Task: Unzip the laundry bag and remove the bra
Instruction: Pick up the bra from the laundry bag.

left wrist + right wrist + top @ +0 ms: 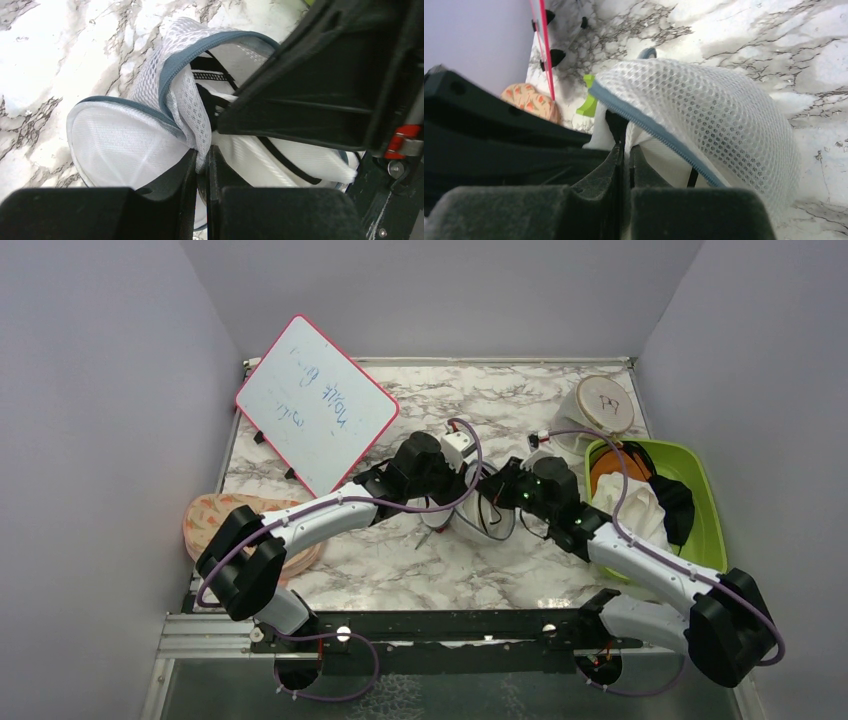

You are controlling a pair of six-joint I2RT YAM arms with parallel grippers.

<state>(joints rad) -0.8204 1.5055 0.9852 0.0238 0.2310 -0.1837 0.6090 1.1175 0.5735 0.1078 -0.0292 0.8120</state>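
Observation:
The laundry bag [497,528] lies at the table's middle, mostly hidden under both grippers. In the left wrist view its white mesh [125,145] gapes along the grey-blue zipper rim. My left gripper [202,155] is shut on a fold of that mesh at the rim. The bra [300,155], white with black straps, lies inside the bag. In the right wrist view my right gripper [625,147] is shut on the bra's black strap and white edge [664,160], under the lifted mesh lid [714,115]. In the top view the left gripper [468,500] and the right gripper [498,500] meet tip to tip.
A pink-framed whiteboard [315,405] leans at the back left. A beige-topped round case marked P7 [605,403] stands at the back right. A green tub [703,502] on the right holds white, black and orange cloth. An orange-patterned round case [215,515] lies at the left edge.

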